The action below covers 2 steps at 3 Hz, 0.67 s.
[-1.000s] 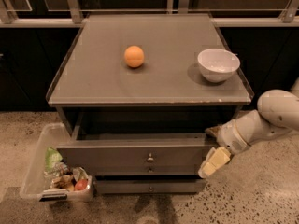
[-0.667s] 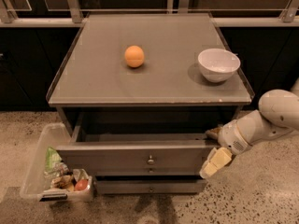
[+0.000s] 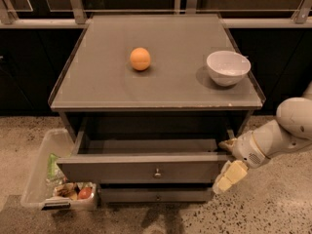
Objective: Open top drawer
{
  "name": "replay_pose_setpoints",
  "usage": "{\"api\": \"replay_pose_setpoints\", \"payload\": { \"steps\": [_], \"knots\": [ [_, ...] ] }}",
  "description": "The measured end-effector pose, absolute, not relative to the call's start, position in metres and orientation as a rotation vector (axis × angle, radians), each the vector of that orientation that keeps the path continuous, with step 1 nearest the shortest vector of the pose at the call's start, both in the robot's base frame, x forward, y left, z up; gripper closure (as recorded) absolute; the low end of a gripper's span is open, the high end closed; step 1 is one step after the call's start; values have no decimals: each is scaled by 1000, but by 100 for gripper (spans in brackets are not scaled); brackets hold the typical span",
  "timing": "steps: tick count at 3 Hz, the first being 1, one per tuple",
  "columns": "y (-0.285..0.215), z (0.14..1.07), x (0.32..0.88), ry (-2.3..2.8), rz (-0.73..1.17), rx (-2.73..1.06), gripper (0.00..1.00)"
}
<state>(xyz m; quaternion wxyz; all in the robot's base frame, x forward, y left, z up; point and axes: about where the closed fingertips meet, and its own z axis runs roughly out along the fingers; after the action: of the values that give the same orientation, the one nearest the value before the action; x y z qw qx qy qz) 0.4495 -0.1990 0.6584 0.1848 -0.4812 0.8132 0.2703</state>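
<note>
From my seat I see a grey flat-topped cabinet [image 3: 165, 89] with a round orange fruit [image 3: 140, 59] left of centre and a white ceramic bowl [image 3: 227, 67] well apart to its right. The wide grey top drawer [image 3: 122, 168] stands out from the frame, its shadowed inside showing above the front panel, and a small round metal knob [image 3: 157, 172] sits at centre. My white arm's cream-tipped gripper [image 3: 229, 165] is at the drawer's right end, against the panel's edge. A narrower grey drawer [image 3: 146, 195] sits shut below. A clear plastic bin [image 3: 34, 179] of mixed items rests on the speckled floor [image 3: 278, 204] at the left.
</note>
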Motion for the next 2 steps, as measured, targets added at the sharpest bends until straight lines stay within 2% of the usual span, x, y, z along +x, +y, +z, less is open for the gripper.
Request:
{"api": "replay_pose_setpoints", "payload": {
  "steps": [1, 2],
  "knots": [
    [-207, 669, 415, 2361, 770, -1295, 0],
    [-206, 673, 415, 2361, 771, -1295, 0]
  ]
}}
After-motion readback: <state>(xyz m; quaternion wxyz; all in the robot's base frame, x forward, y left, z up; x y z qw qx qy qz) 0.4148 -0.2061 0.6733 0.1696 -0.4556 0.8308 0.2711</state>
